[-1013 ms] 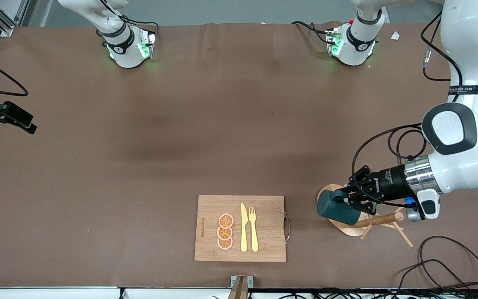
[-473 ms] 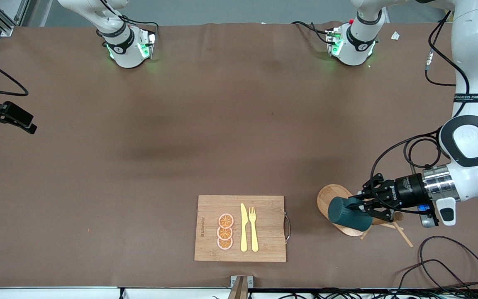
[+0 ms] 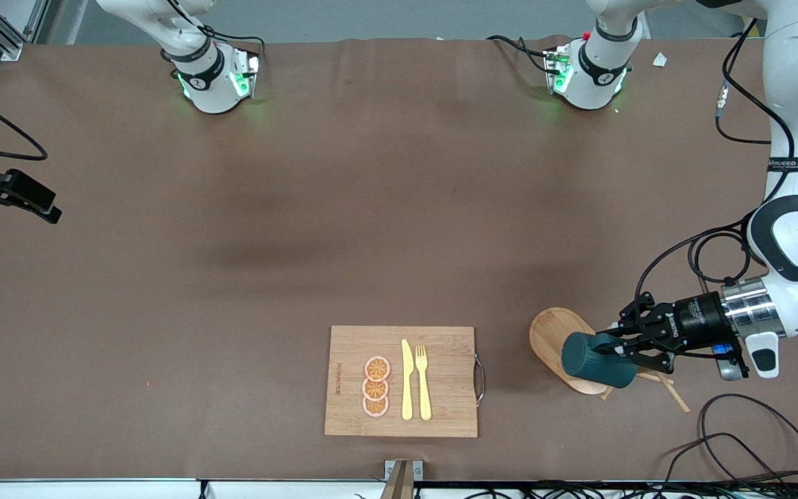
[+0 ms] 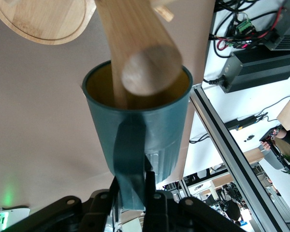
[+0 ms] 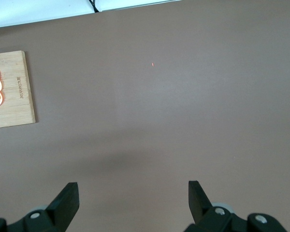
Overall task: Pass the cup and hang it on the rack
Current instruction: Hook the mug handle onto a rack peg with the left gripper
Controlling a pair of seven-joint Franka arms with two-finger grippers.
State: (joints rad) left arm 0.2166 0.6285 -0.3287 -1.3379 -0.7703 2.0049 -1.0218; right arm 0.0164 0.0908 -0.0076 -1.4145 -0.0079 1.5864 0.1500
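Left gripper [image 3: 619,344]: jaws clamped on the handle of the cup [image 3: 598,360], over the rack [image 3: 562,343], at the left arm's end of the surface.
Cup: lies on its side in the air, mouth back toward the gripper. In the left wrist view the cup [image 4: 140,128] is pinched by its handle [image 4: 129,159] alone, and the rounded end of a wooden post or peg [image 4: 152,67] sits in front of the yellow mouth.
Peg versus handle: I cannot tell whether any peg has gone through the handle loop; the wood looks lined up with the cup's mouth, not the loop.
Rack: oval base flat on the surface, thin pegs sticking out past the cup.
Right gripper [image 5: 134,200]: jaws spread wide, holding nothing, hanging above bare surface; this arm waits.
Cutting board [image 3: 401,380]: well apart from the rack, carrying orange slices [image 3: 376,386], knife [image 3: 406,380] and fork [image 3: 423,382].
Risk, release: if let go now, the cup would likely drop onto the base or roll off.
Risk, push: pressing the rim against the wood could tip the light rack.
Risk, grip: a handle-only pinch may let the cup swivel.
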